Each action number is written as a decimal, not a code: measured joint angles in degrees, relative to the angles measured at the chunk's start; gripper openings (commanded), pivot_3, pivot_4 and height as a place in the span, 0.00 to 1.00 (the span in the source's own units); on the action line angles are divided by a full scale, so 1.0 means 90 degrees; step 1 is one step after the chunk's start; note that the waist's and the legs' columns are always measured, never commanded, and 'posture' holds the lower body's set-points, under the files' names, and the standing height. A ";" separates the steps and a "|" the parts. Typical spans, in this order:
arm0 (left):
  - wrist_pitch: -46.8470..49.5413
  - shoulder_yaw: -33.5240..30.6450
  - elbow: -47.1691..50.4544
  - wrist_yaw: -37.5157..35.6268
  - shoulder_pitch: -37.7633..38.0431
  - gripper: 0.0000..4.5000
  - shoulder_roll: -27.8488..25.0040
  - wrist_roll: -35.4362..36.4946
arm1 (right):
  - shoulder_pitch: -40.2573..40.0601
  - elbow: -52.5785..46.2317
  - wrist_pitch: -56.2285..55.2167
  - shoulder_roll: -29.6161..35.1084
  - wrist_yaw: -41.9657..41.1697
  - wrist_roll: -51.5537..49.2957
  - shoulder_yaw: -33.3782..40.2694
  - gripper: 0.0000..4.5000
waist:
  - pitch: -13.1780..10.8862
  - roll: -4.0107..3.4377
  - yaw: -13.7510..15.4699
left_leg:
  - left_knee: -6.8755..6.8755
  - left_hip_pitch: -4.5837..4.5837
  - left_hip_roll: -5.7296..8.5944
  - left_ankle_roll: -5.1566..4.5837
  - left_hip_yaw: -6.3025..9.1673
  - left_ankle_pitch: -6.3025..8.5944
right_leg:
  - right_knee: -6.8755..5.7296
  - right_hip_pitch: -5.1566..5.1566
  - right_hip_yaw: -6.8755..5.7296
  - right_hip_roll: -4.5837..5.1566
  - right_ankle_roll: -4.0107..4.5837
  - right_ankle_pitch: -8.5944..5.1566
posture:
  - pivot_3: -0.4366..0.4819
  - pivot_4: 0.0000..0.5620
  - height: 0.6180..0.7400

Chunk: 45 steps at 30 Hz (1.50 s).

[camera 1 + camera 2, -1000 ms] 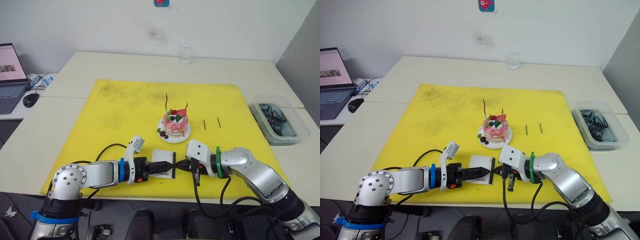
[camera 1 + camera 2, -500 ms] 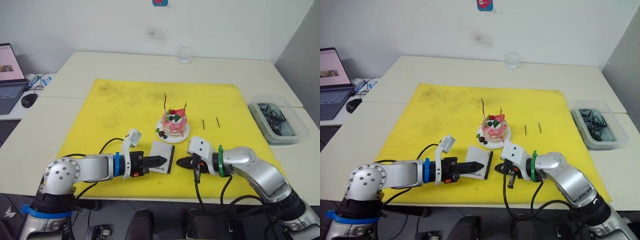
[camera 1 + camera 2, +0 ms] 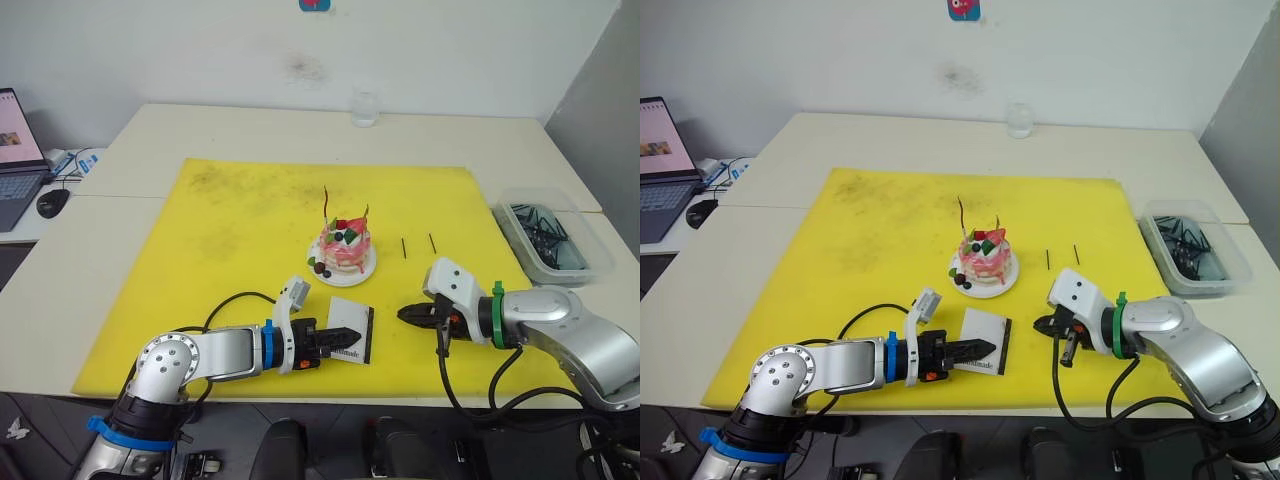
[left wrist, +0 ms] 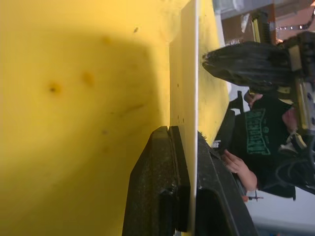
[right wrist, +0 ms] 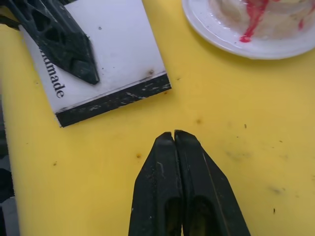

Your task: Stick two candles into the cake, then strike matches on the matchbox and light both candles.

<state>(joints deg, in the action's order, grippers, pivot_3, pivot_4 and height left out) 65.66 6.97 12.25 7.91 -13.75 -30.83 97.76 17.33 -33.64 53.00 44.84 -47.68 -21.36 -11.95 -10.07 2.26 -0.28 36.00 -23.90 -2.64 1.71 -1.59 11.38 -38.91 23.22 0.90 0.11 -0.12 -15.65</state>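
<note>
The pink-and-white cake sits on its small white plate mid-mat, with two thin candles standing in it. Just in front lies the white matchbox, its black strip facing my right gripper. My left gripper is shut on the matchbox's near edge, one finger on each face. A short gap to the right of the box, my right gripper points at it, shut, with nothing showing between its fingers. Two dark matches lie right of the cake.
A clear bin of dark sticks stands at the right off the yellow mat. A glass is at the table's far edge. A laptop and mouse sit far left. A person shows beyond the table.
My left gripper has closed on the matchbox. My right gripper has drawn away to the right, leaving a gap between it and the box. The camera has shifted too.
</note>
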 measured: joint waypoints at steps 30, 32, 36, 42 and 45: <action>0.0045 -0.0077 -0.0094 -0.0128 0.0119 0.23 0.0220 -0.0264 | 0.0407 0.0452 -0.0281 -0.0482 0.0025 0.0432 -0.1203 0.00 | 0.0000 0.0000 0.0004 | 0.0000 -0.0001 0.0000 0.0000 -0.0002 0.0000 | 0.0004 -0.0001 0.0001 0.0003 0.0000 -0.0001 | 0.48 0.27 1.00; 0.0046 -0.0077 -0.0099 -0.0127 0.0118 0.23 0.0220 -0.0258 | 0.0409 0.0452 -0.0281 -0.0507 0.0026 0.0435 -0.1245 0.00 | 0.0000 0.0000 0.0004 | 0.0000 -0.0001 0.0000 0.0000 -0.0002 0.0000 | 0.0004 -0.0001 0.0002 0.0003 0.0000 -0.0001 | 0.48 0.27 1.00; 0.0049 -0.0078 -0.0098 -0.0124 0.0119 0.23 0.0217 -0.0251 | 0.0409 0.0451 -0.0281 -0.0539 0.0029 0.0474 -0.1263 0.00 | 0.0000 0.0000 0.0005 | 0.0000 -0.0001 0.0000 0.0000 -0.0002 0.0000 | 0.0004 -0.0001 0.0002 0.0003 0.0001 -0.0001 | 0.48 0.27 1.00; 0.0053 -0.0080 -0.0091 -0.0128 0.0128 0.23 0.0208 -0.0252 | 0.0408 0.0451 -0.0284 -0.0544 0.0030 0.0482 -0.1264 0.00 | 0.0000 0.0000 0.0003 | 0.0000 0.0000 -0.0001 0.0000 -0.0002 0.0000 | 0.0004 -0.0001 0.0002 0.0003 0.0000 -0.0001 | 0.48 0.27 1.00; 0.0060 -0.0080 -0.0081 -0.0133 0.0135 0.14 0.0203 -0.0261 | 0.0407 0.0451 -0.0284 -0.0544 0.0033 0.0482 -0.1264 0.00 | 0.0000 0.0000 0.0003 | 0.0000 0.0000 -0.0001 0.0000 -0.0002 0.0000 | 0.0004 -0.0001 0.0002 0.0003 0.0001 -0.0001 | 0.48 0.27 1.00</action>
<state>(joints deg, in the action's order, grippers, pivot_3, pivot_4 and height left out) 66.20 6.25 11.52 6.72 -12.54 -29.00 95.41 20.99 -29.58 50.44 39.94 -47.38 -17.02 -23.33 -10.07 2.26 -0.26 35.99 -23.91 -2.65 1.71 -1.61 11.39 -38.87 23.22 0.91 0.13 -0.11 -15.66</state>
